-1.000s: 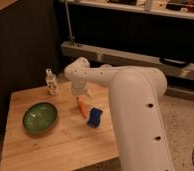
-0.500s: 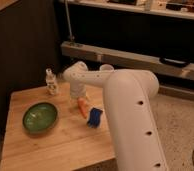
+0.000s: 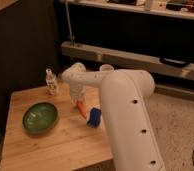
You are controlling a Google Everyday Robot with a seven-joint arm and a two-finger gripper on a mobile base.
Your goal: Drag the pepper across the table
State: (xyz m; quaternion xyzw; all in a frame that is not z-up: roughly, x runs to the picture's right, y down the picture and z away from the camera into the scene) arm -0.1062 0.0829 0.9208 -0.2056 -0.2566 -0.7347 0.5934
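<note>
Since a second ago our arm has swung lower, with the gripper [image 3: 78, 99] now at the far end of the pepper [image 3: 82, 109]. The pepper lies on the bench [image 3: 50, 145] just beside the blue block [image 3: 94, 116]; the gripper stands open, but we cannot tell how wide.

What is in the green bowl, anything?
Empty: the bowl shows only its bare green inside. The gripper is down at the pepper, apart from the bowl.

Single view: high, behind the bulky white robot arm [image 3: 126, 112], facing down onto the light wooden plank worktop [image 3: 50, 146]. Fairly near; the arm fills the right foreground. Claw [image 3: 77, 99] over the worktop's far half.
</note>
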